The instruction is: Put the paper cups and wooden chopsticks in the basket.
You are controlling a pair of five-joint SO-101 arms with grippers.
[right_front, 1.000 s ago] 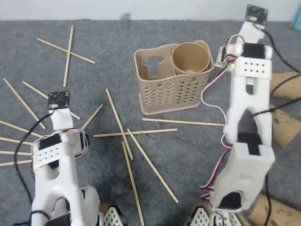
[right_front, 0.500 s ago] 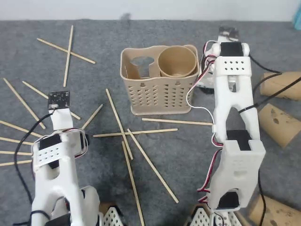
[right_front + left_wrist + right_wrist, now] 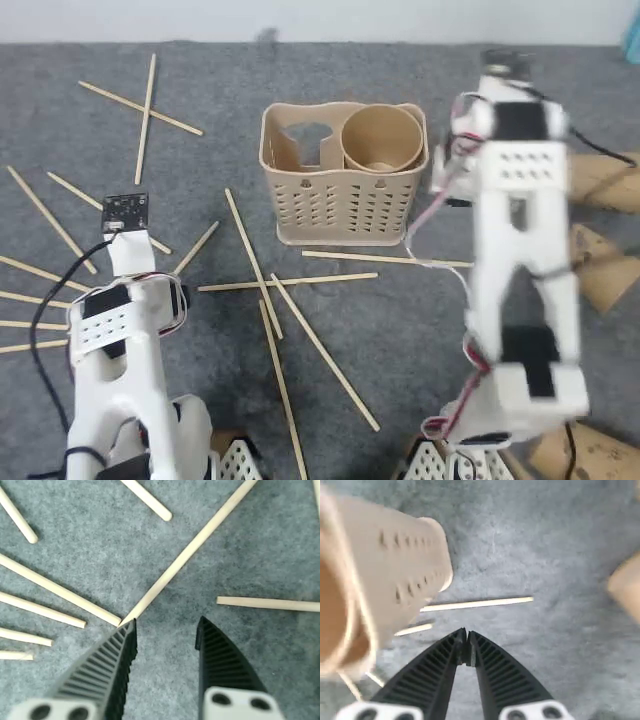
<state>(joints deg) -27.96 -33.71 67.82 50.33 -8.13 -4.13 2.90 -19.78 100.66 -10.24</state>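
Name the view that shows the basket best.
The high view: the basket stands whole, seen from above, both compartments open to sight, a cup in one. The right wrist view catches a blurred stretch of its perforated wall, close up. The left wrist view looks at chopsticks on the carpet.

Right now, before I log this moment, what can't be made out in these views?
High view: brown paper cups lying at the right, partly behind the blurred white right arm and cut by the frame edge; count unclear.
Right wrist view: beige perforated plastic basket, blurred; a tan shape cut off at the edge, unidentifiable.
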